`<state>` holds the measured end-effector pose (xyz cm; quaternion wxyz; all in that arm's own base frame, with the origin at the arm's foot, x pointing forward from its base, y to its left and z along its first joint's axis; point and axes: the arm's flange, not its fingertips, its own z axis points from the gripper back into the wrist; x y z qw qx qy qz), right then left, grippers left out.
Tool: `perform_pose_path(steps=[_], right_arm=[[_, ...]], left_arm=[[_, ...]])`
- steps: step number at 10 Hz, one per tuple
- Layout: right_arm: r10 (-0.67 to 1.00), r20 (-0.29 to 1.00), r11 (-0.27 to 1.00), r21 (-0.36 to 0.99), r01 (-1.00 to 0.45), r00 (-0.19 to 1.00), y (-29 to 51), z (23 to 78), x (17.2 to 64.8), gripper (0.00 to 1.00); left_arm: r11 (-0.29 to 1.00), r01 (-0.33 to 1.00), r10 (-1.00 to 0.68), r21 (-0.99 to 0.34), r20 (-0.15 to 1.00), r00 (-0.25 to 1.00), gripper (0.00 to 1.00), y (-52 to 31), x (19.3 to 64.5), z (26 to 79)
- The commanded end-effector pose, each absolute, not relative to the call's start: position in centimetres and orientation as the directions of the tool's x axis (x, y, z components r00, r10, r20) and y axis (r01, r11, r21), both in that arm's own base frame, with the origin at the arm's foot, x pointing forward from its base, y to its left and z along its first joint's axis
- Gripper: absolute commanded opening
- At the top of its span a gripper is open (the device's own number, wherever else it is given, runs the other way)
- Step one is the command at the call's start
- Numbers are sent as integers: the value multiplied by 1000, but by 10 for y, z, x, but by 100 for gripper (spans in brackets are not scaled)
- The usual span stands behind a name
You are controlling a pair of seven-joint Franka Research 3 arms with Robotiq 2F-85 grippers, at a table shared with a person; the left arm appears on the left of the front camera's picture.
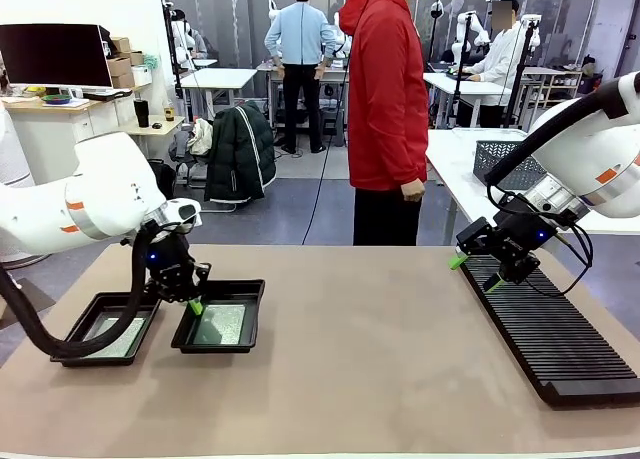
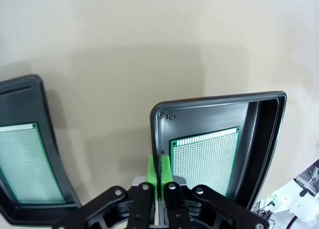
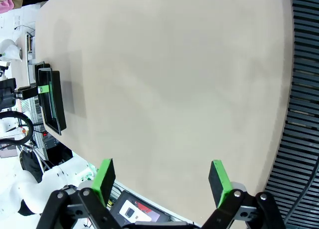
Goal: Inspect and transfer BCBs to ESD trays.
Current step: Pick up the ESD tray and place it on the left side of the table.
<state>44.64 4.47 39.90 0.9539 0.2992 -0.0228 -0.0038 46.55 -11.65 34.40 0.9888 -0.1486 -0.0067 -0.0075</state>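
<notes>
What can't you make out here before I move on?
- Front view: the left claw and its arm cover the right tray's left rim, so I cannot tell whether it pinches the rim.
- Left wrist view: the left tray and its board are cut by the picture's left edge.
- Both views: board surfaces too small to inspect for defects.
- Right wrist view: the rack is cut off at the right edge.

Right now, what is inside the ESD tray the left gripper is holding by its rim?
One green BCB lies flat inside the tray. The left gripper covers the board's near corner.
</notes>
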Motion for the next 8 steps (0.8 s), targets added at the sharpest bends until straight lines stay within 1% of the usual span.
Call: perform_pose_path(steps=[1, 5, 7, 8], right_arm=[[-36, 34, 832, 555, 11, 999, 46, 401, 445, 100], [-36, 34, 832, 555, 11, 999, 46, 401, 445, 100], [-36, 34, 832, 555, 11, 999, 46, 401, 445, 100], [-36, 34, 832, 555, 11, 999, 46, 401, 445, 100]], left_arm=[[961, 12, 0, -277, 42, 999, 0, -102, 456, 340], [961, 0, 14, -278, 51, 999, 0, -84, 454, 319], [960, 7, 14, -279, 72, 997, 0, -74, 461, 315], [961, 3, 14, -275, 62, 998, 0, -70, 465, 311]])
